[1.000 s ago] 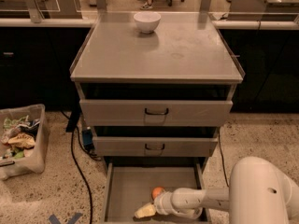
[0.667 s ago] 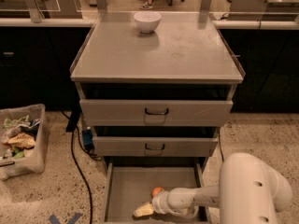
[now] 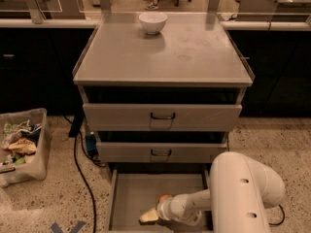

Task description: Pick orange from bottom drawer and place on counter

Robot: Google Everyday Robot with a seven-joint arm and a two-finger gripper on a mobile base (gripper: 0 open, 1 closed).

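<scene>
Orange (image 3: 164, 197) peeks out as a small bright patch inside the pulled-out bottom drawer (image 3: 130, 194), right of the middle of its floor. Most of it is hidden behind the wrist of the white arm (image 3: 243, 191). The gripper (image 3: 148, 217) reaches low into the drawer just in front and to the left of the fruit, its pale tip near the lower edge. It is open; whether it touches the orange cannot be told. On the counter (image 3: 165, 57) stands a white bowl (image 3: 152, 22).
</scene>
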